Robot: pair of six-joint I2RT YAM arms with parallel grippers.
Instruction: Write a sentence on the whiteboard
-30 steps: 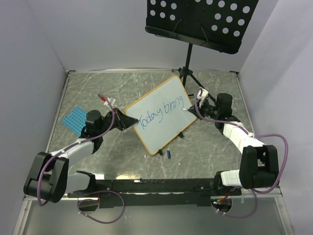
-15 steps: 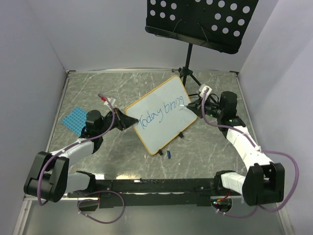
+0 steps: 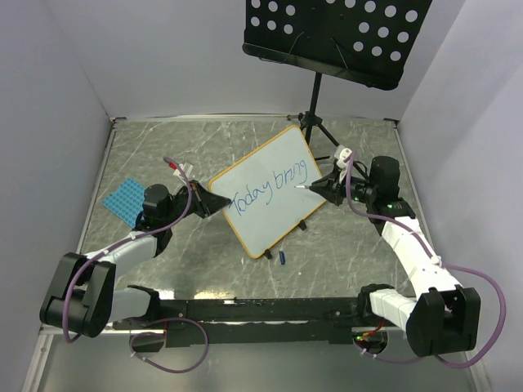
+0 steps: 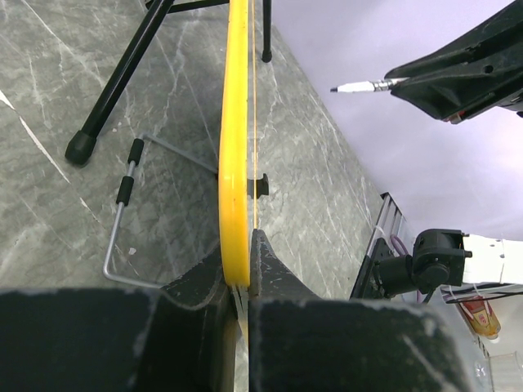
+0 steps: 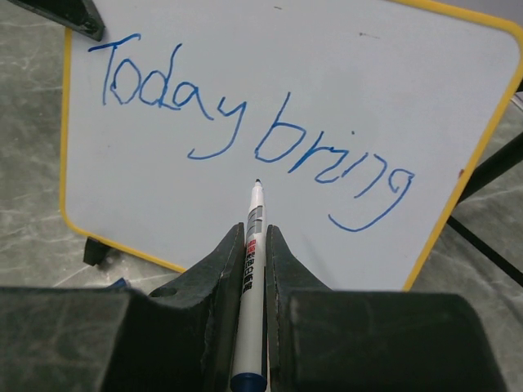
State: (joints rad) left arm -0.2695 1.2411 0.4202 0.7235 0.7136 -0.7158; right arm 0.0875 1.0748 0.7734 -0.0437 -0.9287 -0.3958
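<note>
Two arms share one board.

- **Table and stand:** The grey marbled table [image 3: 163, 155] lies under the whiteboard, and the black perforated music stand [image 3: 335, 37] rises behind it.
- **Board:** The whiteboard [image 3: 265, 229] is a smooth white rectangle with rounded corners in a thin orange-yellow frame. It stands propped on small black clip feet. In the top view its long axis runs from near-left to far-right.
- **Left arm:** My left gripper [image 3: 214, 202] is closed on the board's left edge, with the frame pinched between its jaws.
- **Right arm:** My right gripper [image 3: 325, 186] sits just off the board's right edge and is clamped around the marker [image 3: 305, 187]. The marker is a slim white barrel whose axis points at the board's face.
- **Writing:** The sentence [image 5: 245, 139] is in looping blue strokes and reads "Today bring". I judge it unfinished.
- **Marker tip:** The tip [image 5: 257, 181] hangs clear of the face in the left wrist view, aimed just under the "bring".

The coming move, as I judge it, turns on closing that gap along the marker's axis. The right arm is the nearer one for that.
</note>
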